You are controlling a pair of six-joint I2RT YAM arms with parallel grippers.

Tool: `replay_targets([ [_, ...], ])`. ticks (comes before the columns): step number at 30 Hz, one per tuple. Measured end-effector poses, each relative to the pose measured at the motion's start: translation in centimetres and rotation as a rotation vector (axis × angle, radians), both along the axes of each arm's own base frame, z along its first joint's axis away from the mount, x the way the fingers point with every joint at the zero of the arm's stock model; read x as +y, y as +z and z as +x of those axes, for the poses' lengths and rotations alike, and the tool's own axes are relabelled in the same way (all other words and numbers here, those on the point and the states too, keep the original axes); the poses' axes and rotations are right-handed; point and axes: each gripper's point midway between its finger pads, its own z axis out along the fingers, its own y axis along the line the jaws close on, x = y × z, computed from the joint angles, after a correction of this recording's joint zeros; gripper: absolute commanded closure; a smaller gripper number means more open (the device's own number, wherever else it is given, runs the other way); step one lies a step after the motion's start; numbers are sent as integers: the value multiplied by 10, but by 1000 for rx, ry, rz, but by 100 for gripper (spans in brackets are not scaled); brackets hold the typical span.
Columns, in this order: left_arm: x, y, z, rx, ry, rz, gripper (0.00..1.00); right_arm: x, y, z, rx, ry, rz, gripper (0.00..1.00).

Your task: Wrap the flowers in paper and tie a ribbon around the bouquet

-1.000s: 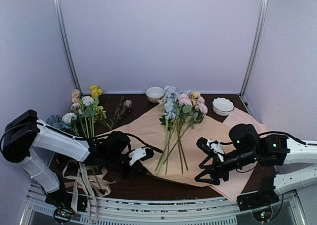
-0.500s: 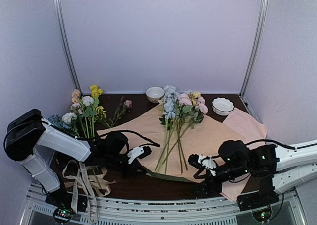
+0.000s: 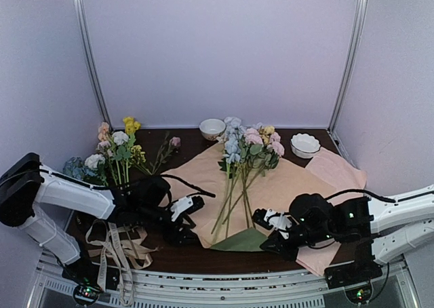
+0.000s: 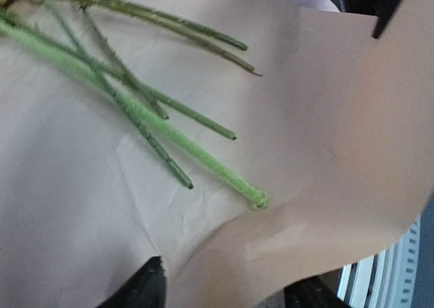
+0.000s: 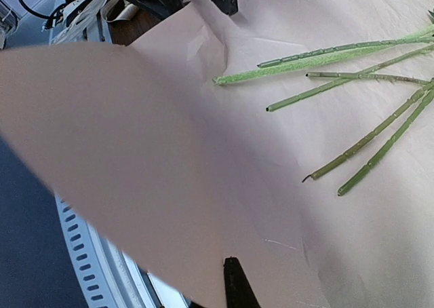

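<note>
The paper [image 3: 298,182] lies spread on the dark table [image 3: 203,252], peach side up, with the flowers [image 3: 247,145] across its middle, blooms toward the back and stems toward me. It looks thin, light and floppy, with faint creases, so I judge it will bend wherever I lift it and could tear or slip if I drag it. The best hold is right at an edge or corner, clear of the stems.

My right gripper [image 3: 266,232] is clenched at the near corner and, as far as I can tell, pinches the sheet there. My left gripper [image 3: 190,218] has its jaws apart, with a raised fold of the sheet running between them, not pinched.

Only the overhead view shows the olive-green underside [image 3: 245,241] turned up at that corner. The right wrist view shows instead how high the lifted flap [image 5: 135,138] bows, with one finger [image 5: 234,284] below it. The left wrist view shows the cut stem ends [image 4: 203,155] resting just short of the fold.
</note>
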Motion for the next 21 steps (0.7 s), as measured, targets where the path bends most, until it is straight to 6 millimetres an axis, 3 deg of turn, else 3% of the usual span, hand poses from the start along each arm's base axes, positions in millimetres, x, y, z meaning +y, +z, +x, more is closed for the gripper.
replay_targets([
  [3, -6, 34, -3, -29, -38, -64, 14, 1, -1, 0, 6, 4, -19, 100],
  [8, -31, 104, -4, -90, -145, -203, 17, 4, 7, 1, -8, 20, -23, 100],
  [10, -40, 125, 4, -126, -148, -237, 39, 4, 7, 1, -8, 23, -28, 100],
  [12, -44, 131, 24, -128, -96, -229, 58, 4, 6, 0, -5, 26, -36, 100],
  [15, -51, 114, 78, -101, 41, -152, 64, 3, 5, 0, -7, 33, -46, 100],
  [17, -56, 76, 119, -80, 131, -35, 66, 2, 5, -1, -7, 35, -49, 100],
  [18, -54, 68, 125, -74, 146, -15, 68, 2, 4, -1, -7, 36, -52, 100],
  [21, -50, 8, 125, -28, 148, 160, 70, 1, 4, -1, -6, 36, -56, 100],
])
